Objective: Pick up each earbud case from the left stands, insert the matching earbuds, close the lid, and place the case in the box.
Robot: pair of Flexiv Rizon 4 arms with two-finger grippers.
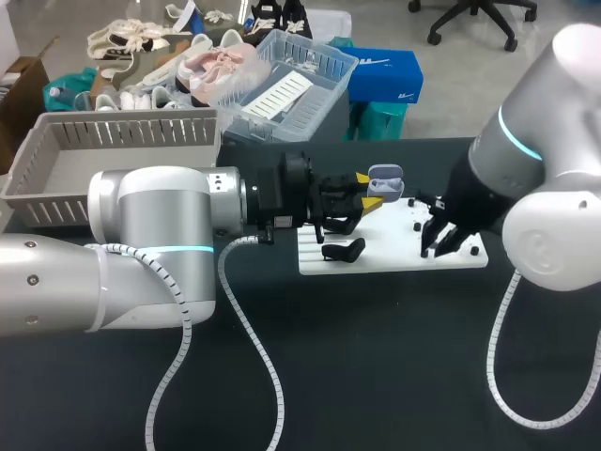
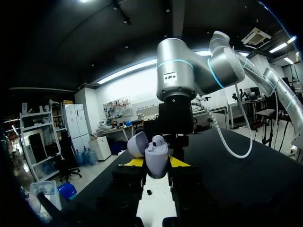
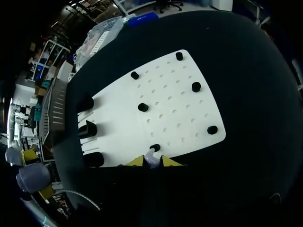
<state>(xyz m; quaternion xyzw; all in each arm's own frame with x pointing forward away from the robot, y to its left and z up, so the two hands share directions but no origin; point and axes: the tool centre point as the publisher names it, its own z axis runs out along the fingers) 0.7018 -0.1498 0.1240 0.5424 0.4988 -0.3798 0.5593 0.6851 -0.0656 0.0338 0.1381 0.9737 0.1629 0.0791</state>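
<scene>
You're holding your left arm (image 1: 141, 240) out level from the left, and the left gripper (image 1: 369, 191) is hanging over the far left part of the board (image 1: 394, 256). Its fingers are gripping the open case (image 1: 385, 177) from both sides. You're bringing your right arm (image 1: 526, 178) in from the right, bent downward. The right gripper (image 1: 438, 240) is pointing down over the board's right half, its yellow tips pinching an earbud (image 3: 151, 159).
</scene>
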